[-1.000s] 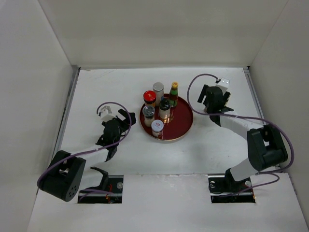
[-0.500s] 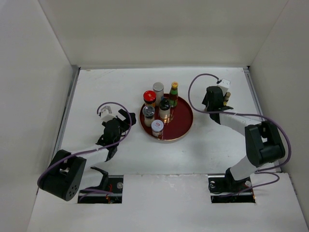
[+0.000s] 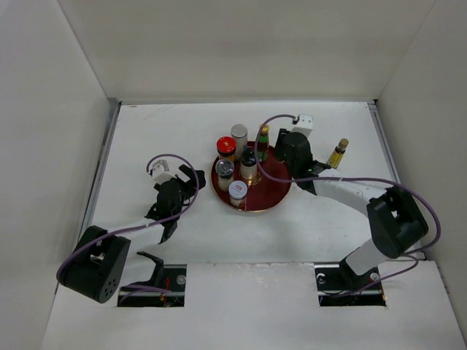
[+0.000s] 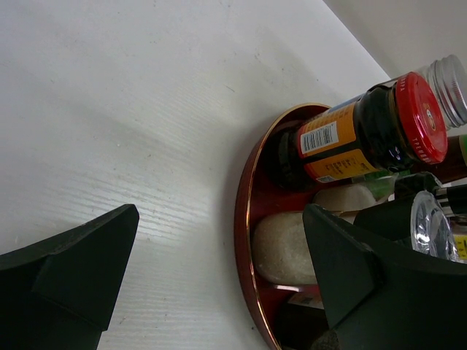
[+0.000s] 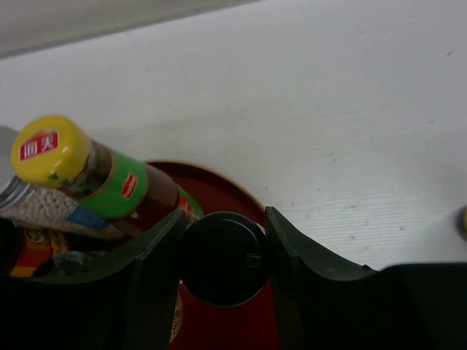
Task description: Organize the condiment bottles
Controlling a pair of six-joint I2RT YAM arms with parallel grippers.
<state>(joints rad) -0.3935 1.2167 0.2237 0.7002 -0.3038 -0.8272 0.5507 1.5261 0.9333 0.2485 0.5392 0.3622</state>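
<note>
**Right arm placing a bottle at the tray's far right rim.** The right gripper (image 3: 288, 149) is clamped on the lid of a black-capped bottle (image 5: 222, 257), one finger on each side. It hangs over the far right part of the round red tray (image 3: 273, 191). The wrist view does not show whether the bottle's base touches the tray floor.

Just to its left stands the yellow-capped bottle (image 5: 45, 149), with the other condiment bottles crowded across the tray's left half. Among these is a red-capped jar (image 4: 379, 131) at the far left rim. One small gold-capped bottle (image 3: 337, 152) stands alone near the right edge of the table (image 3: 146, 131), well apart from the tray.

The left gripper (image 3: 191, 182) is spread wide and empty, just beside the tray's left rim.

**Hazards, as judged from here:**
- The held bottle is close to the yellow-capped one, so a leftward drift on descent could topple it into its neighbours.
- A base set down on the raised rim instead of the floor would leave the bottle tilted and likely to fall on release.
- The bottle is gripped by the lid alone and may swing or slip.
- Any inward move by the left fingers could shove the tray.
</note>
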